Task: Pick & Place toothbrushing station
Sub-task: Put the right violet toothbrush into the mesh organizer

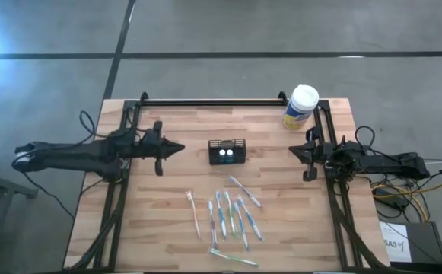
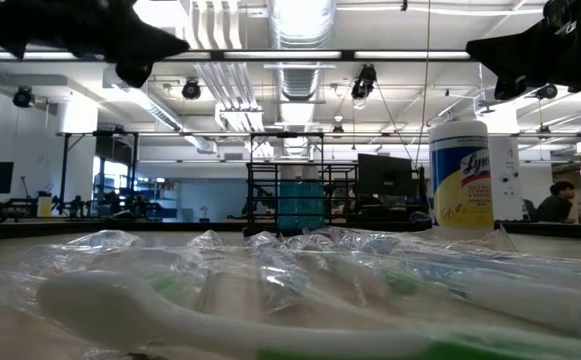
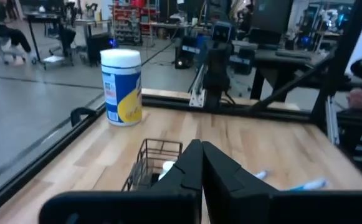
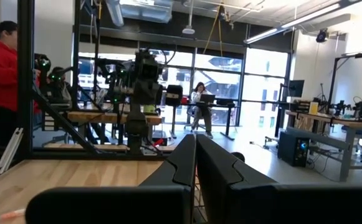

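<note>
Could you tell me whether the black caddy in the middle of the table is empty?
Not empty. Looking straight down, the black caddy holds two small white things; what they are cannot be told.

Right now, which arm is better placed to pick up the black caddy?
Probably the left: the left gripper sits nearer the black caddy and points straight at it. The right gripper waits farther off.

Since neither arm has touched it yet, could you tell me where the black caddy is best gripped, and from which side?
Probably from straight above, with the fingers closing over one long wire wall of the black caddy. It sits upright and open-topped, so the rim is exposed. The left gripper and right gripper both hang shut on either side.
</note>
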Available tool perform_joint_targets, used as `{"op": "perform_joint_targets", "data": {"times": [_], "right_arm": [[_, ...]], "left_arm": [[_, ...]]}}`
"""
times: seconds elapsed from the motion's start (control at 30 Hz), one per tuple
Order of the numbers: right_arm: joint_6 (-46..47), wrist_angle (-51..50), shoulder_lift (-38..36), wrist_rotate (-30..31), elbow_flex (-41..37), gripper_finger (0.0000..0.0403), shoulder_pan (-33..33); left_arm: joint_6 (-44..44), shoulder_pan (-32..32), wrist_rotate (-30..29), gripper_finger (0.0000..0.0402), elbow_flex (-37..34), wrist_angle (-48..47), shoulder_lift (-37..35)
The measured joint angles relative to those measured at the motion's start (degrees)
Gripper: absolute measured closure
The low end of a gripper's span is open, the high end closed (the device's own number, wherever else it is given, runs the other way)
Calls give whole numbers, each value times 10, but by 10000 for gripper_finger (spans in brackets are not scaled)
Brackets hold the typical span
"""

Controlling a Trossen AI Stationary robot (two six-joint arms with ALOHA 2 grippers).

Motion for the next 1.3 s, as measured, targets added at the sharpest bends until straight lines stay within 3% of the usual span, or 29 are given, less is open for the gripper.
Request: {"op": "perform_joint_targets", "data": {"times": [0.13,0.8,1.07,1.2,1.3], "right_arm": [[3,-4,0,0,0,394,0],[28,-36,0,1,0,394,0],[153,-113,5,112,0,394,0],[225,-119,22,201,0,394,0],[247,-118,42,206,1,394,0]], "left_arm": [[25,0,0,400,-49,27,-28],[60,0,15,398,-153,0,-185],[59,0,16,396,-169,-14,-205],[65,0,14,395,-180,-14,-205],[63,0,11,395,-190,-10,-206]]}}
